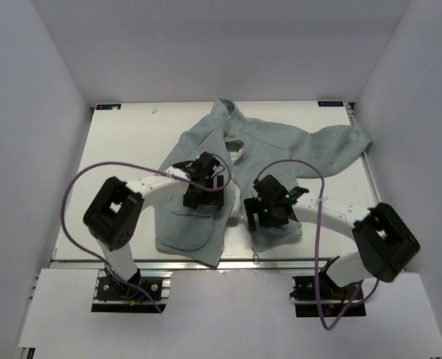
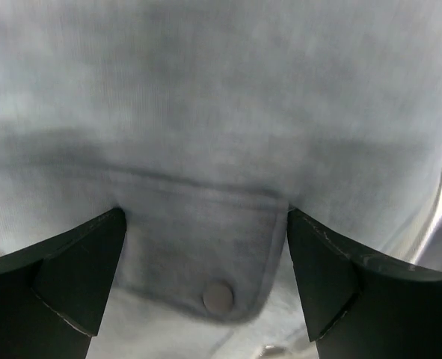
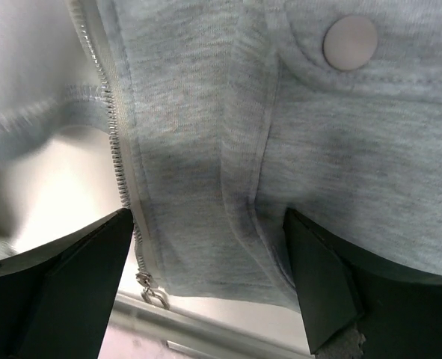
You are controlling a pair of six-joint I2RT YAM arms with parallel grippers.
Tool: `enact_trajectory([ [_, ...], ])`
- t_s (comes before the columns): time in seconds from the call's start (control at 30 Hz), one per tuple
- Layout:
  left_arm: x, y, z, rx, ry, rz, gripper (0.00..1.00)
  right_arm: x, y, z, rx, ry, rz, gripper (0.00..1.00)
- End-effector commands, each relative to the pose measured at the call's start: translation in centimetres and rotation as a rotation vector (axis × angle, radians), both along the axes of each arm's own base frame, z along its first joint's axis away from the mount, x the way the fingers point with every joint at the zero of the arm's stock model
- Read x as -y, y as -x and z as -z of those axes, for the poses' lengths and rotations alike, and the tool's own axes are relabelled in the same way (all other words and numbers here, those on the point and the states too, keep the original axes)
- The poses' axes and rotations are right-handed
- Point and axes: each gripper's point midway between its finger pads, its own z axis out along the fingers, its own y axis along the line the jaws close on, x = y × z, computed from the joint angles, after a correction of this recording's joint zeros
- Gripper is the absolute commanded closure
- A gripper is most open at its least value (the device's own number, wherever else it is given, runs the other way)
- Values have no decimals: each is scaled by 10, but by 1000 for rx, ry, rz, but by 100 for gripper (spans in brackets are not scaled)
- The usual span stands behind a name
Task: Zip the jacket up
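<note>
The grey-green fleece jacket (image 1: 265,142) lies front-up on the table, collar at the far side, front open near the hem. My left gripper (image 1: 203,196) hovers open over the left panel; its view shows a flap pocket (image 2: 198,247) with a snap button (image 2: 218,297) between the jaws. My right gripper (image 1: 271,209) hovers open over the right panel's lower corner. Its view shows the silver zipper (image 3: 116,142) running down the panel edge to the slider and pull (image 3: 152,293) at the hem, just inside the left finger (image 3: 63,299). A second snap (image 3: 349,43) shows above.
The table's near edge (image 1: 235,262) runs just below the hem. White walls enclose the table on three sides. The right sleeve (image 1: 340,146) spreads toward the far right. Purple cables (image 1: 93,172) loop over both arms.
</note>
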Motion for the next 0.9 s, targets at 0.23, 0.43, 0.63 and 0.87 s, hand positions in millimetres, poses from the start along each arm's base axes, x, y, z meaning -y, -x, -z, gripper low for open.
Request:
enact_trajectory([
  [0.23, -4, -123, 29, 45, -9, -91, 2, -23, -108, 5, 57, -28, -28, 19],
  [0.43, 1, -141, -25, 172, 32, -59, 2, -32, -127, -53, 202, -70, -122, 16],
  [0.63, -3, -123, -80, 268, 115, -41, 2, -31, -87, -83, 228, -167, -176, 12],
  [0.87, -26, -71, -103, 288, 177, -74, 2, -17, -39, -57, 137, -129, -205, 16],
])
